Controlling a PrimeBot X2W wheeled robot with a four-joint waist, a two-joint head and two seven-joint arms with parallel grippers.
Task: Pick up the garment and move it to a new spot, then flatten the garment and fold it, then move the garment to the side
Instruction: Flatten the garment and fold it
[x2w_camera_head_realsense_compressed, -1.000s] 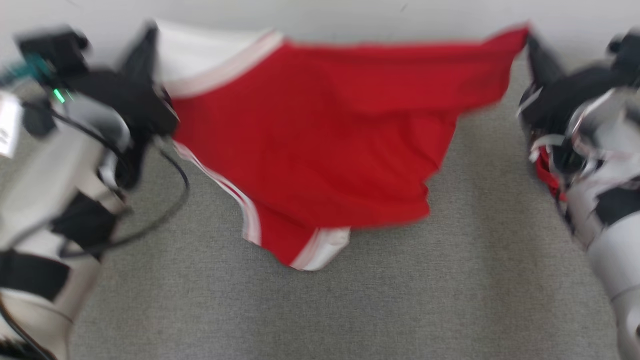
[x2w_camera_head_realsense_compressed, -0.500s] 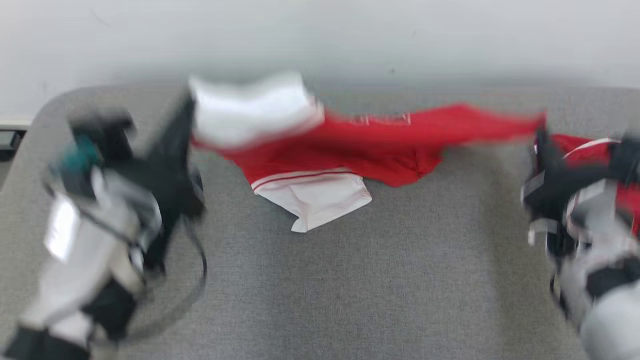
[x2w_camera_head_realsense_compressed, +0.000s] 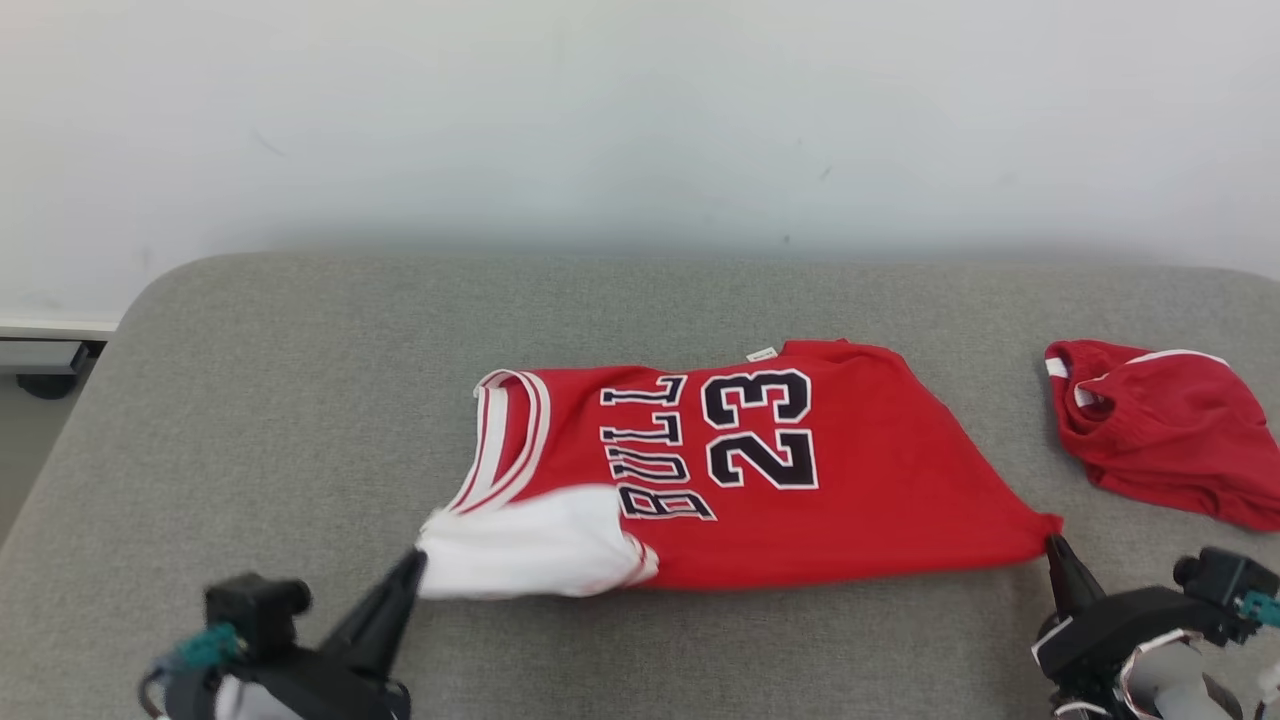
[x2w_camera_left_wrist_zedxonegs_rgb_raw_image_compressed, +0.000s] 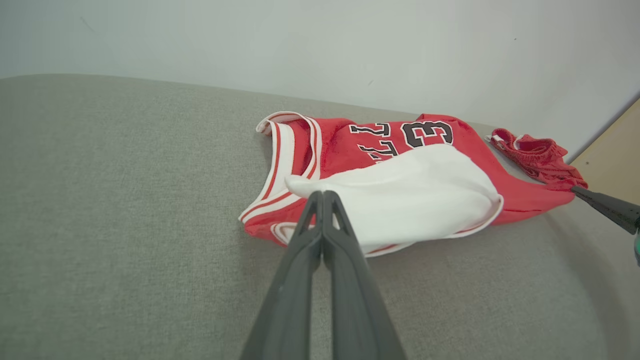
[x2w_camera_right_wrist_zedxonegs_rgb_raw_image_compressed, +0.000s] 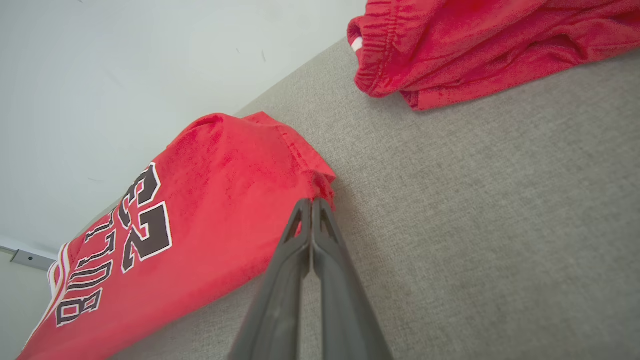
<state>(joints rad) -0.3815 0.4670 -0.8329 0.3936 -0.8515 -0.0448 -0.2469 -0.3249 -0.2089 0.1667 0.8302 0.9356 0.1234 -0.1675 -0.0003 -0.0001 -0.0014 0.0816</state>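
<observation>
At the lower left, the left hand is seen with its two dark fingers pressed together, clamped on a white flap that is turned over at the near-left corner of the garment. The garment, red with black lettering and the number 23, is laid mostly flat near the middle of the grey surface, neckline to the left and hem to the right. Its near-right corner is pinched by the right hand, whose fingers are likewise closed together on the cloth. Farther right, well apart from the garment, crumpled red shorts with white trim are lying on the same surface.
</observation>
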